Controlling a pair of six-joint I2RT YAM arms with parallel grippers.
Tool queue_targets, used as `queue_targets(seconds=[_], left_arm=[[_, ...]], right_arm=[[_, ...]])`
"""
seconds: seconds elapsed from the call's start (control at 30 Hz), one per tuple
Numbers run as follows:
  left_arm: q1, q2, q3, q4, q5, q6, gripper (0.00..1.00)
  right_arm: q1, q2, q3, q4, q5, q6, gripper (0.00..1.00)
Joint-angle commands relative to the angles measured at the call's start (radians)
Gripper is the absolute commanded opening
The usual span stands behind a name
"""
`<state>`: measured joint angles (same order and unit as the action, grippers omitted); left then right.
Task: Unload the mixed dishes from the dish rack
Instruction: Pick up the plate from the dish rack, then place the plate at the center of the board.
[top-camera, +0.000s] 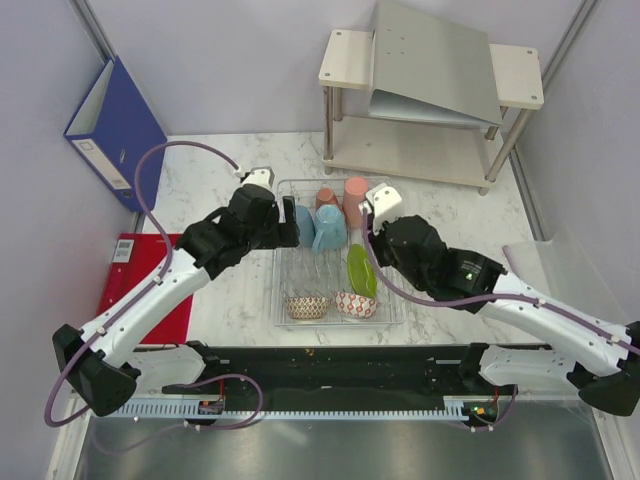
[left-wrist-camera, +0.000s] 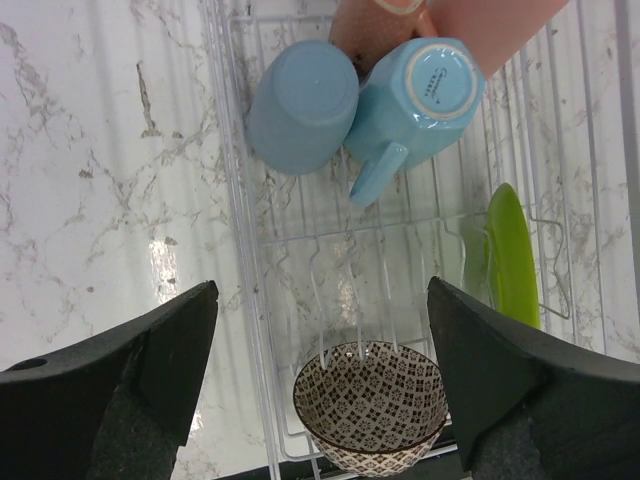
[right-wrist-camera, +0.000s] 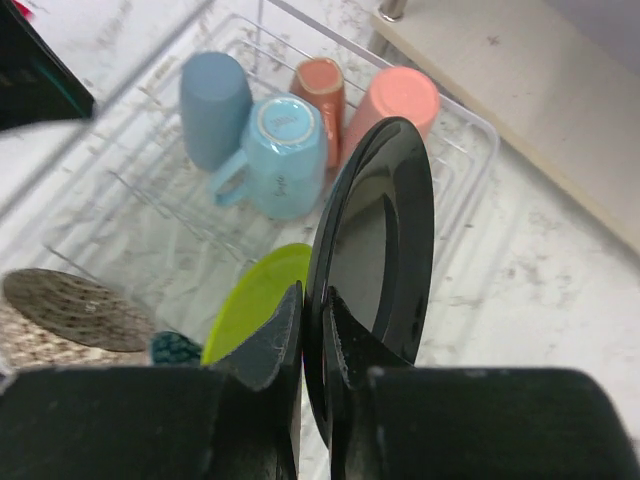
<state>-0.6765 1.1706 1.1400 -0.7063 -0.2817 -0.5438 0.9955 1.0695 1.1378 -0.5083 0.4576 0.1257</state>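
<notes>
lifting the black plate (right-wrist-camera: 375, 250) out of the dish rack (top-camera: 278, 290) looks like the step in hand. how would you do it well?

straight up along the plate's own plane, i'd say. the right pincer (right-wrist-camera: 312, 330) is nipped narrow on its rim, one finger on each face, and the plate stands on edge. any twist could knock the lime-green plate (right-wrist-camera: 255, 300), which leans just beside the pincer, a little lower.

is it clear of the prongs?

can't tell. the plate's lower edge is hidden behind the fingers. so rise first, and swing toward the counter (left-wrist-camera: 90, 200) only once it hangs free.

and the other arm?

the left pincer (left-wrist-camera: 320, 300) hangs wide, holding nothing, above the rack's left part. the brown-white bowl (left-wrist-camera: 370, 405) sits right under it, between the two fingers. the light-blue cup (left-wrist-camera: 300, 105) and the light-blue mug (left-wrist-camera: 420, 100) lie further ahead of it, touching each other, bases turned up.

anything beyond the black plate?

a salmon-pink cup (right-wrist-camera: 395, 105) just past its far rim, near enough that i'd avoid pushing the plate forward.
</notes>
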Motion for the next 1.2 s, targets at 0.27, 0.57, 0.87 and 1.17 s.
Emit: queue_targets(seconds=[0.27,0.57,0.87,1.17], left_arm=[[0.0,-0.043,0.159,0.073,0.36,0.188,0.91],[-0.001,-0.049,0.107,0.145,0.558,0.215,0.89],[-0.003,-0.052,0.104,0.166,0.596,0.249,0.89],[-0.003,-0.055,0.052,0.171,0.684,0.26,0.88]], right_arm=[[0.314,0.049,-0.277,0.396,0.616,-0.573,0.0],[0.491,-0.01,-0.418,0.617,0.59,-0.78,0.0],[0.572,0.033,-0.467,0.725,0.509,-0.919,0.0],[0.652,0.095,-0.518,0.846,0.536,-1.08,0.0]])
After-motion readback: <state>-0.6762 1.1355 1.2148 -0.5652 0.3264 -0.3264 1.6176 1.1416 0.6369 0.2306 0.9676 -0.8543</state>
